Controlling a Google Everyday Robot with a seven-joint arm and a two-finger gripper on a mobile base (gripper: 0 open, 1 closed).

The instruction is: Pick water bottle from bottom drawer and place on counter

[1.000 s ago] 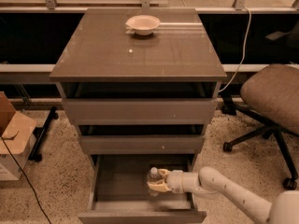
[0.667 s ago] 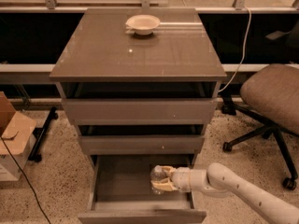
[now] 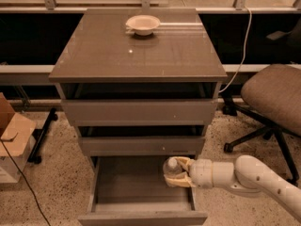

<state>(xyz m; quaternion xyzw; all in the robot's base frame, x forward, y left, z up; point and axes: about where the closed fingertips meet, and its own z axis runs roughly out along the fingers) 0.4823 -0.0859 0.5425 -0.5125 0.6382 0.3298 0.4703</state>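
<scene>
Reaching in from right, pincer [image 3: 172, 173] sits over right side of open bottom drawer [image 3: 131, 185], fingers clamped on bottle [image 3: 170, 166]. Bottle roughly upright, cap up, close to drawer's right wall. Desk [image 3: 117, 55] lies above, behind overhang and upper drawers [image 3: 141, 112]. Judgement: keep lifting up past the drawers. Bowl [image 3: 143, 24] sits far back on desk.

No text, label, brand, number or sign can be read on any surface. The gripper [image 3: 177, 173], lower centre-right of the frame above the open bottom drawer [image 3: 141, 206], clasps the water bottle [image 3: 171, 167].
</scene>
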